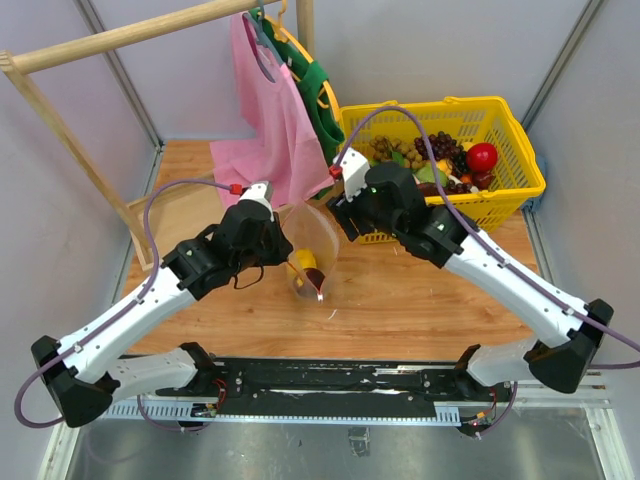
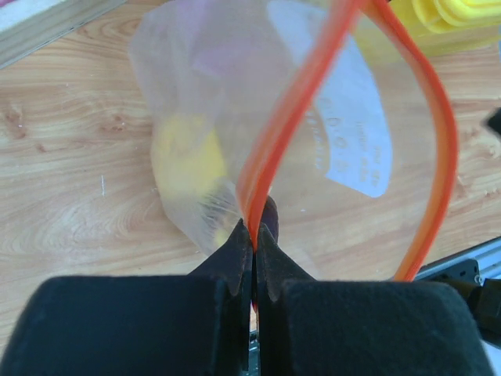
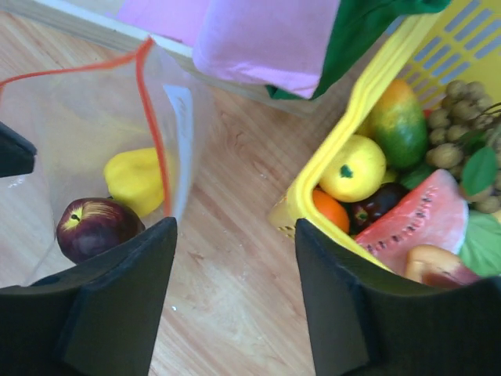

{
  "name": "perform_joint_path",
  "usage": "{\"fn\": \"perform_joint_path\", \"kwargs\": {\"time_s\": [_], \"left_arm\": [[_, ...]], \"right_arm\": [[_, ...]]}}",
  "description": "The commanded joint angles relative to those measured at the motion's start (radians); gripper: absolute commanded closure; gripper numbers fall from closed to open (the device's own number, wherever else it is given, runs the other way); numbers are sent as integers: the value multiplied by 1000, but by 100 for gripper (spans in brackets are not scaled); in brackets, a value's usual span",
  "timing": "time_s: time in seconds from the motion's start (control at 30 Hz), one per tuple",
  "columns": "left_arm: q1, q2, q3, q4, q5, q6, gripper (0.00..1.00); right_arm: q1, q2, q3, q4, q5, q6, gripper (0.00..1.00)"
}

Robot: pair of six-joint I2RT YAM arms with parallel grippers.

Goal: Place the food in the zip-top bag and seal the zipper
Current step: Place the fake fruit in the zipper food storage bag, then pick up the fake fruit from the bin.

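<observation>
The left gripper (image 2: 254, 235) has its fingers pressed together on the red-orange zipper (image 2: 275, 141), pinching the strip at the near-left end of the mouth so that the two sides part into a wide loop. The right gripper (image 3: 235, 231) has its fingers spread with nothing between them, hanging over bare table (image 3: 235, 180) in the gap between bag and basket. The clear zip-top bag (image 3: 78, 117) sits between the two arms with its mouth held open and turned upward; inside it rest a yellow pepper (image 3: 135, 178) and, nearer, a dark red apple (image 3: 95, 227). The yellow basket (image 3: 356, 110) stands just to the right of and beyond the right fingers, its rim beside them, and holds a round yellow fruit (image 3: 352, 168) and an orange (image 3: 329, 211) close to that rim. So the food not yet bagged lies to the right and far side of the open fingers, and the bag's mouth lies to their left. The right arm is clearly the nearer one for the next pick, while the left serves as the holder.
</observation>
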Motion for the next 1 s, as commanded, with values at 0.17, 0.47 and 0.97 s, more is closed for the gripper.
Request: {"fn": "perform_joint_path", "kwargs": {"time_s": [0.17,0.47,0.97], "left_arm": [[3,32,43,34,-5,-12,100],[3,42,27,81,21,4,100],[3,70,16,114,45,37,100]], "right_arm": [[-199,-52,110,-115,17,-2,32],[-560,46,124,-47,50,64,27],[-856,433,171,310,275,219,23]]}}
